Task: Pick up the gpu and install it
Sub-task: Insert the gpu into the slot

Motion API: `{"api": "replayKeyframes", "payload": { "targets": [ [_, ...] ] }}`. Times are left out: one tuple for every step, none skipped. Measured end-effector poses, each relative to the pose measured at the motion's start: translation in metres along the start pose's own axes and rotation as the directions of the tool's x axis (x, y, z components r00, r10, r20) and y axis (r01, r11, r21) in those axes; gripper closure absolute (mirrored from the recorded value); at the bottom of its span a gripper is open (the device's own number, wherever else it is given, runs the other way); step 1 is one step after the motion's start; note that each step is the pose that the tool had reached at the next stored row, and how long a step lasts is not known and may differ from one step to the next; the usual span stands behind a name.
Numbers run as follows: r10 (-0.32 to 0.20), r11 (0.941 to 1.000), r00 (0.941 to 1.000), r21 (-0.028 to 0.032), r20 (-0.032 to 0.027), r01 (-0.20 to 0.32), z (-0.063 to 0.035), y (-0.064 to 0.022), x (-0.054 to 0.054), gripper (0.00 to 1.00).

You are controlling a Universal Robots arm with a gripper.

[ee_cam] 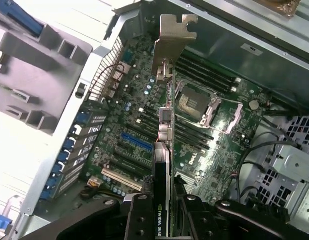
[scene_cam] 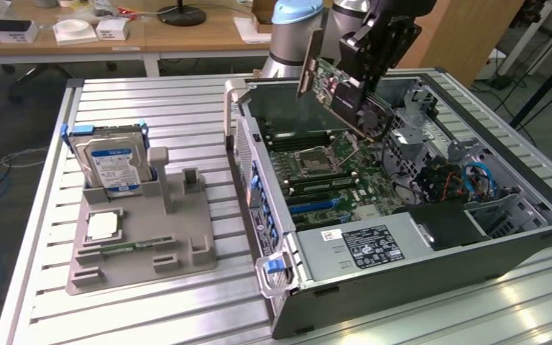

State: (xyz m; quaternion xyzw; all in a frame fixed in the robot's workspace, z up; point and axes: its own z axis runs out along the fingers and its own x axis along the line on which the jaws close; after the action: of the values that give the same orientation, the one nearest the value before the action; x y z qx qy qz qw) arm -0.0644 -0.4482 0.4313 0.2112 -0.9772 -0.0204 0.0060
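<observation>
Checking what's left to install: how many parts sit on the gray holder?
3 on the gray holder: the hard drive upright at the far end, the processor chip flat nearer the camera, the green memory stick slotted beside that. The drive might hide more.

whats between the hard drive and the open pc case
In the exterior view, beside the hard drive stand the grey holder's upright posts, then a bare strip of slatted table up to the pc case.
</observation>
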Motion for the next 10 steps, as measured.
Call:
{"api": "replayKeyframes", "payload": {
  "targets": [
    [-0.008, 1.0000, 1.0000, 0.0001, -0.0004, 0.008, 0.0001, 0.0000, 0.0000, 0.74],
    [-0.017, 0.9999, 0.9999, 0.0001, -0.0007, 0.017, 0.0002, 0.0000, 0.0000, 0.74],
    [-0.026, 0.9997, 0.9997, 0.0001, -0.0011, 0.026, 0.0002, 0.0000, 0.0000, 0.74],
    [-0.034, 0.9994, 0.9994, 0.0001, -0.0014, 0.034, 0.0003, 0.0000, 0.0000, 0.74],
    [-0.042, 0.9991, 0.9991, 0.0001, -0.0018, 0.042, 0.0004, 0.0000, 0.0000, 0.74],
    [-0.051, 0.9987, 0.9987, 0.0001, -0.0021, 0.051, 0.0006, 0.0000, 0.0000, 0.74],
    [-0.059, 0.9983, 0.9983, 0.0001, -0.0025, 0.059, 0.0006, 0.0000, 0.0000, 0.74],
    [-0.067, 0.9977, 0.9977, 0.0002, -0.0029, 0.067, 0.0007, 0.0000, 0.0000, 0.74],
    [-0.076, 0.9971, 0.9971, 0.0002, -0.0033, 0.076, 0.0008, 0.0000, 0.0000, 0.74],
    [-0.086, 0.9963, 0.9963, 0.0002, -0.0037, 0.086, 0.0009, 0.0000, 0.0000, 0.74]
  ]
}}
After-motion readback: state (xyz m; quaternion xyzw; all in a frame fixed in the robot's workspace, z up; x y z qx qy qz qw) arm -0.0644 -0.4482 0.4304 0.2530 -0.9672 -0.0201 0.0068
